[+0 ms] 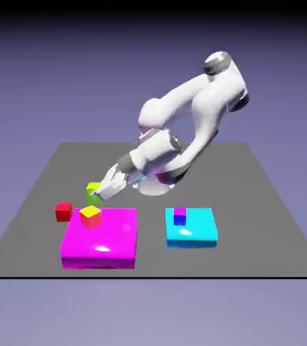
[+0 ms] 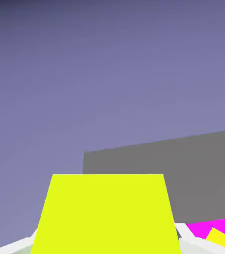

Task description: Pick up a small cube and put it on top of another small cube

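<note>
My gripper is closed on the lime-green cube — I should keep this pinch steady. The yellow cube lies near, at six o'clock from it; I would carry high, then lower slowly — flat and centred.

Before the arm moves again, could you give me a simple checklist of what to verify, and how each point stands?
1. Lime-green cube between the fingers of the gripper: ok.
2. Gripper pointing straight down: not ok, it slants.
3. Lime-green cube raised off the table: cannot tell.
4. Tops of the yellow cube, purple cube and red cube free for stacking: ok.
5. Which of them is the stacking target: cannot tell.
</note>
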Motion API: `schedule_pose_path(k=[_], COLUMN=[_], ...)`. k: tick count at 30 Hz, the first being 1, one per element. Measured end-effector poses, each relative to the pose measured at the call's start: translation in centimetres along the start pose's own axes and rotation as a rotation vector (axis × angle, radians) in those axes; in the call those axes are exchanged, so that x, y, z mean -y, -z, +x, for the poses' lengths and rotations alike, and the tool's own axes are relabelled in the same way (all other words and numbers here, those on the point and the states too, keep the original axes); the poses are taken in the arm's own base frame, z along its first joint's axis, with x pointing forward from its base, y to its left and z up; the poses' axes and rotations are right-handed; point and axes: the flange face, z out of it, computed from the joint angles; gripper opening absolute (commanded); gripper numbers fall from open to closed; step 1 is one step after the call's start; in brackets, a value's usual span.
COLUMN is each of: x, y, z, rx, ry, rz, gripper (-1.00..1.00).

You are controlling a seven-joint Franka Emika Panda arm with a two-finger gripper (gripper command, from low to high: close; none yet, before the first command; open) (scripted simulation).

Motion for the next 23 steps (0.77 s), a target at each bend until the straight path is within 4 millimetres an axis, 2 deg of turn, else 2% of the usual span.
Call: schedule_pose_path(k=[4, 8, 9, 11, 12, 18, 19, 21, 23], x=[-3.1, -6.9, -8.3, -9.2, -9.2, -11.2, -11.6, -11.6, -10.7], y=[-6.5, -11.7, -13.0, -15.2, -15.2, -20.3, -21.0, -21.0, -19.3], z=[2.7, 5.8, 6.8, 10.2, 10.2, 10.5, 10.6, 10.6, 10.4], rx=[-0.098, -0.181, -0.214, -0.273, -0.273, -0.274, -0.273, -0.274, -0.276], ry=[-0.033, -0.064, -0.066, -0.088, -0.088, -0.088, -0.088, -0.088, -0.089], rz=[-0.082, -0.171, -0.193, -0.207, -0.207, -0.203, -0.207, -0.207, -0.201], gripper=[-1.00, -1.00, -1.00, -1.00, -1.00, -1.00, 1.00, 1.00, 1.00])
